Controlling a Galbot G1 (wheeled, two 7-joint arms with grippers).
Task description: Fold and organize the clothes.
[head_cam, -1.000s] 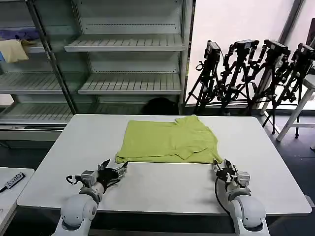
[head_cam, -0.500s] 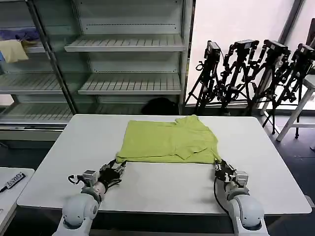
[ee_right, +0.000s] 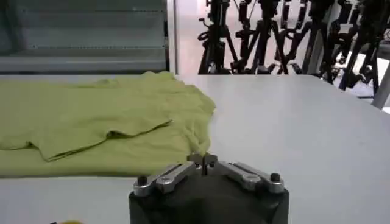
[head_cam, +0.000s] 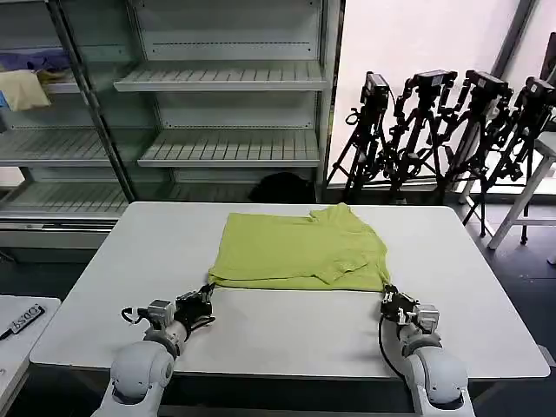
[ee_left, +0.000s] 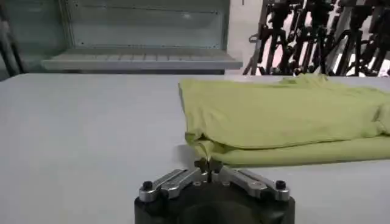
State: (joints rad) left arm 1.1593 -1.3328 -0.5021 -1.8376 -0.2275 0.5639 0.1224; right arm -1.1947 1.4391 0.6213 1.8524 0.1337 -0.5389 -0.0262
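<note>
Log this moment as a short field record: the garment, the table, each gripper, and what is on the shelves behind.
garment: lime T-shirt, partly folded, lying flat on the table
table: white tabletop, shirt toward its far half
left gripper: shut on the T-shirt's near left corner, low on the table
right gripper: shut on the T-shirt's near right corner, low on the table
shelves: pale yellow cloth and purple cloth on an upper shelf at far left
background: row of black tripods to the right
</note>
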